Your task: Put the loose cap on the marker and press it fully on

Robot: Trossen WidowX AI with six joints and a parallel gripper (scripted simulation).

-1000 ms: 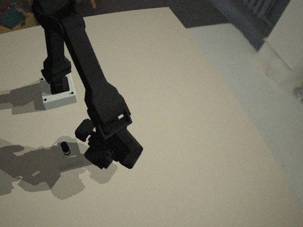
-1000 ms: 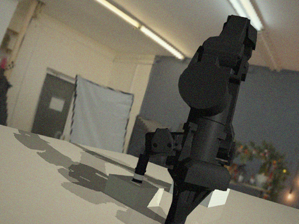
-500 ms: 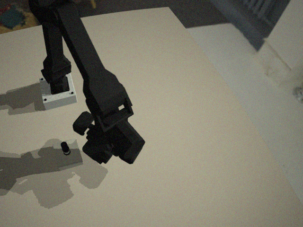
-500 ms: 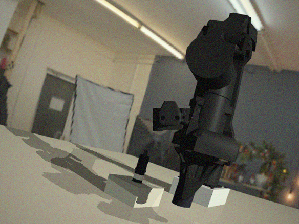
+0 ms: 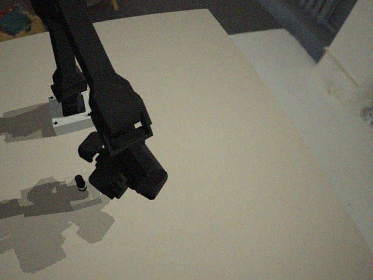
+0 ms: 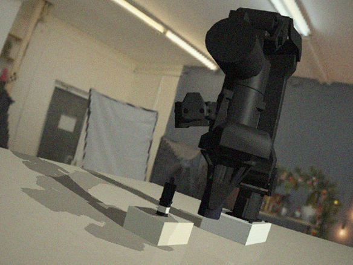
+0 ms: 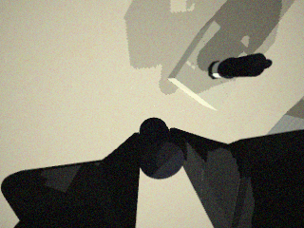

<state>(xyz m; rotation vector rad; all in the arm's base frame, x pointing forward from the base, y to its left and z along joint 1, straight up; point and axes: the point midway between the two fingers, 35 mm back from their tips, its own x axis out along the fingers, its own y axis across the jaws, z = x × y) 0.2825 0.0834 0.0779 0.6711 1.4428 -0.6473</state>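
Upright in holder block (image 6: 157, 226) — marker (image 6: 167, 194), dark, pale band at base. Clamped in end effector (image 7: 159, 157): cap (image 7: 159, 154) — dark cylinder, axis vertical.

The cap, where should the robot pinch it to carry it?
Around its round side wall, coming from above, as the gripper does now: fingers press opposite sides of the cap, leaving its end free to fit the marker.

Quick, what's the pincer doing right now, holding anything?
Pincer: closed on the dark cylindrical marker cap, gripped between its two fingers.
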